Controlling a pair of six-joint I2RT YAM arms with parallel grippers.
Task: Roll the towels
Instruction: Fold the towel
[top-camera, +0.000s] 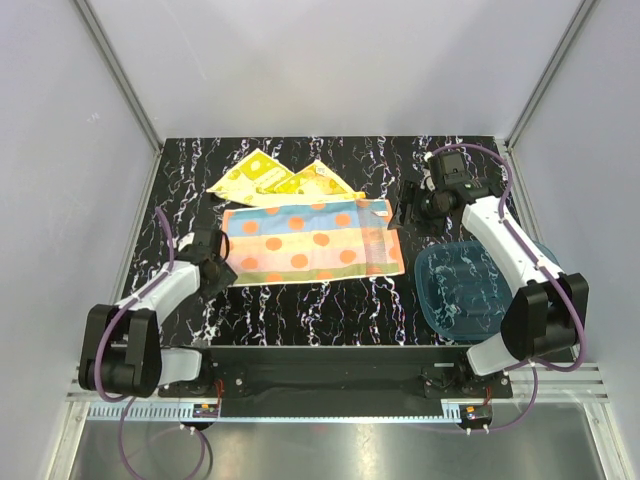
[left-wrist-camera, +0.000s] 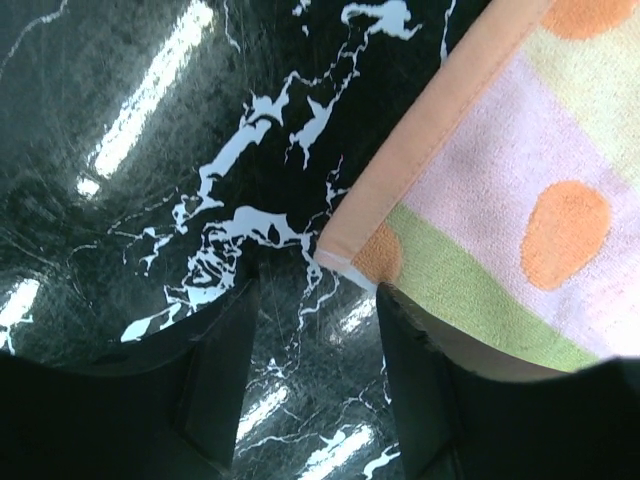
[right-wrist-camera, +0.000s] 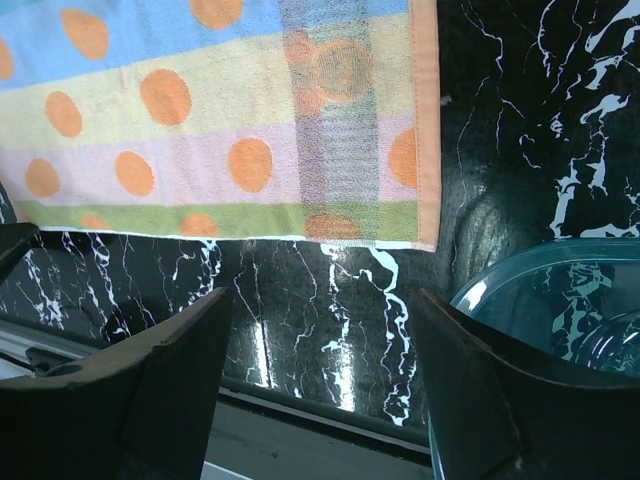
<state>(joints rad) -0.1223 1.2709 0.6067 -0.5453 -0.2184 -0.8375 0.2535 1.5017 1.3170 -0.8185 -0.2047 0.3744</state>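
Looks like the very start of rolling the first one. The orange dotted towel (top-camera: 312, 243) lies flat with nothing curled up yet, and an arm is lined up at each end. The left pincer (left-wrist-camera: 315, 350) sits low over the table (top-camera: 300, 320), jaws partly apart with nothing between them. The towel's corner is just ahead of its fingertips and a touch to the right. Honestly I can't tell from the wrist view whether the right-hand finger (left-wrist-camera: 420, 380) is already brushing the hem. The right pincer (right-wrist-camera: 320, 340) is spread wide and empty too. As its own camera sees it, a towel corner is ahead of it, the cloth stretches off to the left, and the blue tray (right-wrist-camera: 545, 290) is just off to its right. The yellow towel (top-camera: 285, 182) is beyond the orange one from both pincers, lying crumpled. My guess for the next move: each pincer drops onto its corner, nips the hem and curls that edge over, both sides together or the roll goes crooked. The orange towel is soft looped terry with a flat-woven orange border, pastel stripes and round dots. It's thin and floppy, so it should fold easily but may slide on that glossy black marbled top. The tray is see-through hard plastic with rounded corners.
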